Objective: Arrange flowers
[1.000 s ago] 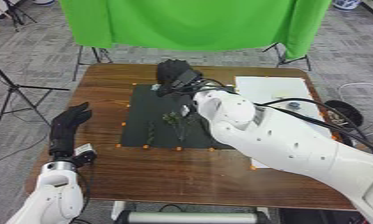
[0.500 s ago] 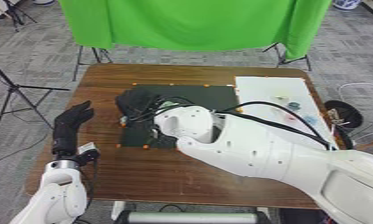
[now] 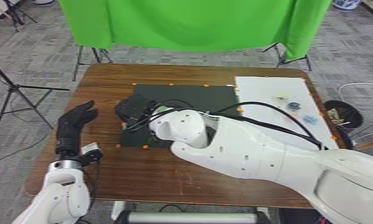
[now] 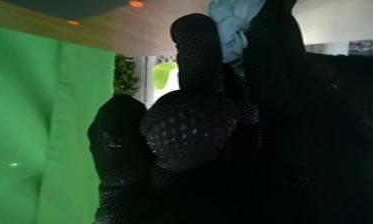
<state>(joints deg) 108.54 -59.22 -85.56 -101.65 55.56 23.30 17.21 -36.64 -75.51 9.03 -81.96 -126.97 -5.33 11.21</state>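
spreading wide on the near side, the brown surface gives elbow room. the left robot hand rests loosely open by its left edge. the right robot hand, at the dark mat's left edge, pinches a pale blue flower — likely a placing step, wanting gentle release. farther off hangs green cloth.

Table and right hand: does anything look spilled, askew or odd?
Nothing stands out: the dark mat lies flat beside the white sheet, and the right hand pinches something pale blue.
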